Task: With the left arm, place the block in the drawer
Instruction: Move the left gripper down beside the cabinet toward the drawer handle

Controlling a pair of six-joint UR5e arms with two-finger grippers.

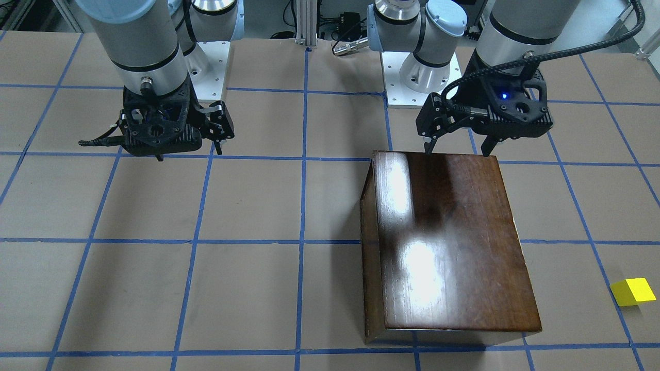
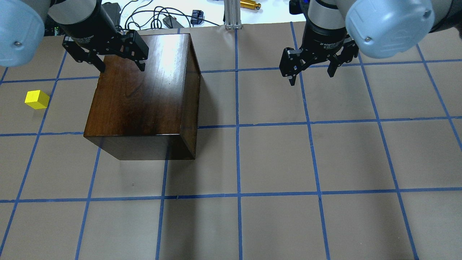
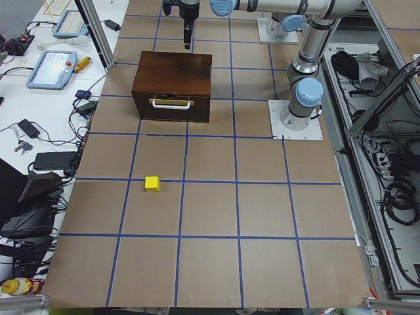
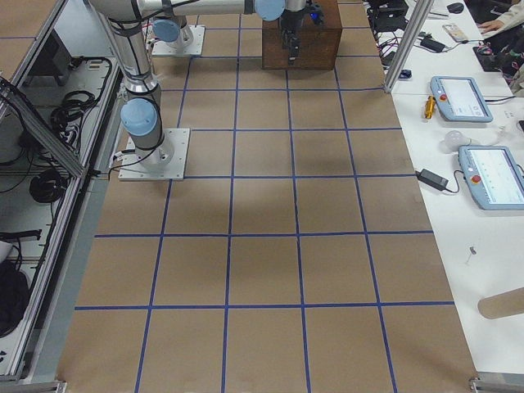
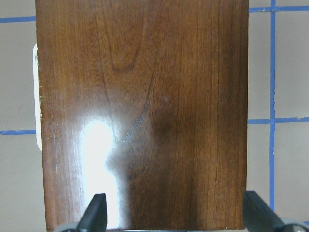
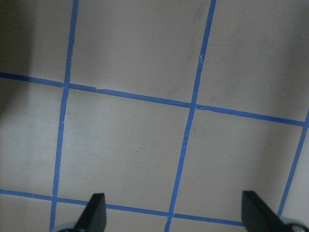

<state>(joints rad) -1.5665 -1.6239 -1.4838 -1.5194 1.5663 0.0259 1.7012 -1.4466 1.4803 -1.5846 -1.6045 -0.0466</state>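
The yellow block [image 2: 36, 99] lies on the table to the left of the dark-brown wooden box [image 2: 144, 94]; it also shows in the front view [image 1: 633, 291] and the left side view [image 3: 152, 183]. The drawer [image 3: 172, 108] is closed, with its white handle on the box face towards the block. My left gripper [image 2: 121, 66] is open and empty above the far edge of the box top; it also shows in the front view [image 1: 458, 152]. The left wrist view shows the box top [image 5: 145, 111] below it. My right gripper [image 2: 311, 77] is open and empty over bare table.
The table is brown paper with a blue tape grid. Both arm bases [image 1: 423, 77] stand at the robot's edge. An aluminium post [image 2: 231, 14] and cables lie beyond the far edge. A side bench holds tablets [image 3: 56, 69].
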